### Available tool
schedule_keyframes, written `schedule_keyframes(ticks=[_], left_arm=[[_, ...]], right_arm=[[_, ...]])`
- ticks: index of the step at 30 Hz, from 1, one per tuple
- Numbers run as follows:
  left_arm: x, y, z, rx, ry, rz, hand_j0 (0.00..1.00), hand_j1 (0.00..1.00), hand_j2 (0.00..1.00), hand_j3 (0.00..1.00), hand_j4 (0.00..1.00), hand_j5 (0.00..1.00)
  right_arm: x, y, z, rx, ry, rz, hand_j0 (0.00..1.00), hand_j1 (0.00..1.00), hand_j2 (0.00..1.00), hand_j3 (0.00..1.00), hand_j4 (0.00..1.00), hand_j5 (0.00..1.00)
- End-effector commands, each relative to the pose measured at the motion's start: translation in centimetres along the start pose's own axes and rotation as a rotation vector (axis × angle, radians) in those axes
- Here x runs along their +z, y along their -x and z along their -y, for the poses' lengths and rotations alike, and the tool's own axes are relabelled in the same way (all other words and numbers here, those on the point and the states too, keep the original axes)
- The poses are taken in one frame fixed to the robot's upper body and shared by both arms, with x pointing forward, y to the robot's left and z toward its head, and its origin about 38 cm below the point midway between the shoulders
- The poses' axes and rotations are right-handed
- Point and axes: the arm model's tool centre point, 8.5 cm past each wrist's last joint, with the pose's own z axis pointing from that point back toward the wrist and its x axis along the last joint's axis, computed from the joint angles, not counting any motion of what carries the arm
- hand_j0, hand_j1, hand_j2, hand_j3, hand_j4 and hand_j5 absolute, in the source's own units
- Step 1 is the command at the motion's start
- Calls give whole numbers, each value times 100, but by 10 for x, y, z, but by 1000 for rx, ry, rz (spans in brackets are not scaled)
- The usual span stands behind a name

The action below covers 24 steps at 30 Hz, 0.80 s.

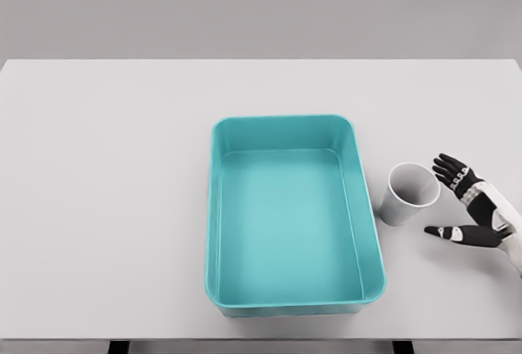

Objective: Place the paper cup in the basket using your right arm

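A white paper cup stands upright on the table, just right of the teal basket. The basket is a rectangular tub with nothing inside it. My right hand comes in from the right edge and sits right beside the cup, its black fingers spread above and its thumb below, not touching the cup. The hand holds nothing. My left arm does not show.
The white table stretches wide to the left of the basket and behind it. Its front edge runs just below the basket's near wall.
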Motion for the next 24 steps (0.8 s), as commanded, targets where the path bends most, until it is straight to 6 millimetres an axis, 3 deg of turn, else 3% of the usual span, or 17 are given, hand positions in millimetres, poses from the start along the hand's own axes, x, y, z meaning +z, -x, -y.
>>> schedule_keyframes(ticks=[1, 10, 24], left_arm=[[0, -1, 0, 0, 0, 2, 100, 100, 100, 100, 100, 100], [0, 0, 0, 0, 0, -1, 100, 100, 100, 100, 100, 100], [0, -1, 0, 0, 0, 1, 100, 100, 100, 100, 100, 100]], right_arm=[[-2, 0, -4, -7, -12, 3, 100, 100, 100, 100, 100, 100], [-17, 1, -16, -23, -39, 21, 100, 100, 100, 100, 100, 100], [-24, 0, -20, -28, -52, 30, 100, 100, 100, 100, 100, 100]])
